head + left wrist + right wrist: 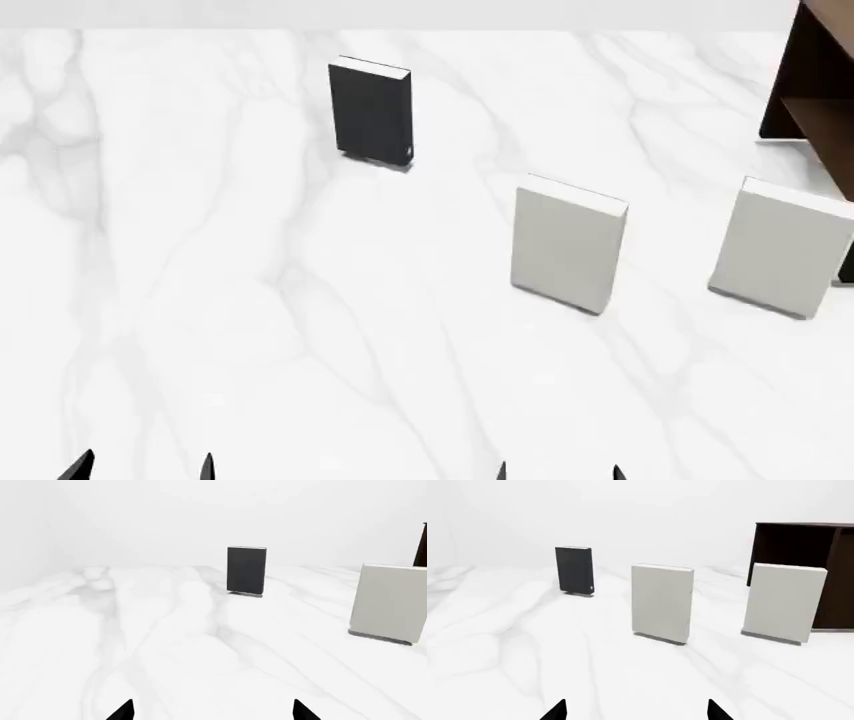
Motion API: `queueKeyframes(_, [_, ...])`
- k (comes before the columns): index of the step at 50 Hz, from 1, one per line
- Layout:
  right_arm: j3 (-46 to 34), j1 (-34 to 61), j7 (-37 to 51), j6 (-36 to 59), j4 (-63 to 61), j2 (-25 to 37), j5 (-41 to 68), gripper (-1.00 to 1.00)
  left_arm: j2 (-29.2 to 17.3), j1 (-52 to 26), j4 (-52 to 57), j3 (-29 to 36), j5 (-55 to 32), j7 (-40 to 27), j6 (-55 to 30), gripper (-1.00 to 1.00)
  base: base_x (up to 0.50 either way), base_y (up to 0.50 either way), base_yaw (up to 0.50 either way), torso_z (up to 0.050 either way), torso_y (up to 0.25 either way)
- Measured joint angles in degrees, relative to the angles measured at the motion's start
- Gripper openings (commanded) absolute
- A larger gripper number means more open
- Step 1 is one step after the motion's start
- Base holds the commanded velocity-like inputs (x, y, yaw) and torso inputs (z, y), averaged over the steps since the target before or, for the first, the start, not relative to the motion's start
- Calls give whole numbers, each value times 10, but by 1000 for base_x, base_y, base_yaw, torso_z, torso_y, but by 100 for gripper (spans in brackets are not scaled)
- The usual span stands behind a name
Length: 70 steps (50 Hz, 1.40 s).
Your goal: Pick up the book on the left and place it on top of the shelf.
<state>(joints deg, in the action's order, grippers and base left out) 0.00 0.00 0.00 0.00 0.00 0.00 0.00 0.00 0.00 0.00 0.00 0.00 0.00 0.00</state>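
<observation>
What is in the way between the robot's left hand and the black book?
Nothing visible. Only bare white marble tabletop lies between the left end effector and the upright black rectangular book. The two white books stand off to the right.

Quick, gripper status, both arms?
Left gripper: open, holding nothing, well short of the black book.
Right gripper: open, holding nothing.

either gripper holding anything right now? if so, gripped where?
Nothing is held. The left gripper and right gripper both have jaws spread with only bare table between them. The black book stands upright and untouched, far from both.
</observation>
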Motion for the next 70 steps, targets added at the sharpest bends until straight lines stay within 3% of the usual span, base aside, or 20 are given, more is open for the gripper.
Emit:
queueKeyframes(14, [-17, 2, 27, -1, 2, 15, 15, 100, -16, 2, 6, 20, -12, -26, 3, 100, 0, 0, 0, 0, 0])
queueKeyframes(27, [-33, 3, 39, 5, 0, 29, 40, 100, -30, 3, 1, 35, -21, -46, 15, 100, 0, -481, 0, 0, 0])
queueKeyframes(40, [-42, 5, 64, 28, -26, 41, 47, 100, -39, 1, 18, 47, -27, -65, -8, 100, 0, 0, 0, 0, 0])
queueKeyframes(48, [-42, 50, 81, 174, -142, 57, 64, 100, -50, -51, 124, 42, -56, -75, -182, 100, 0, 0, 0, 0, 0])
queueKeyframes(59, [-23, 249, 103, 452, -262, 73, 106, 100, -79, -223, 273, 17, -108, -81, -450, 100, 0, 0, 0, 0, 0])
queueKeyframes(70, [-12, 383, 117, 586, -284, 79, 124, 100, -103, -339, 323, 9, -129, -86, -584, 100, 290, 0, 0, 0, 0])
